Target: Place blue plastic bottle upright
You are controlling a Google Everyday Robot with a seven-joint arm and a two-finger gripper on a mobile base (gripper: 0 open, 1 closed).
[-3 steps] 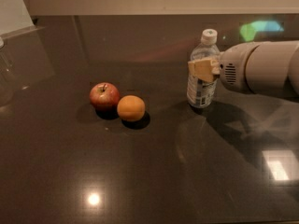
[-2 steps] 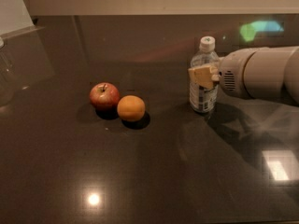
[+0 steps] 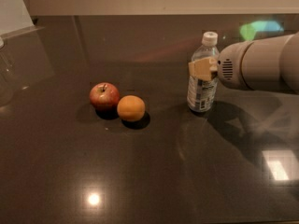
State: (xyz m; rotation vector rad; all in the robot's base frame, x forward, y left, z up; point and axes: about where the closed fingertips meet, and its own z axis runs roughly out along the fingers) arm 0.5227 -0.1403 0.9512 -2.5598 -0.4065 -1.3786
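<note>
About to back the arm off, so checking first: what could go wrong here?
The hand sits at the upper half of the small clear plastic bottle with the blue label, standing upright on the dark glossy table. Dragging sideways on retreat could tip it. Fallen, it could roll into the round orange fruit.

A red apple [image 3: 104, 95] and an orange [image 3: 131, 108] sit just beside each other on the dark, glossy table [image 3: 154, 181].
</note>
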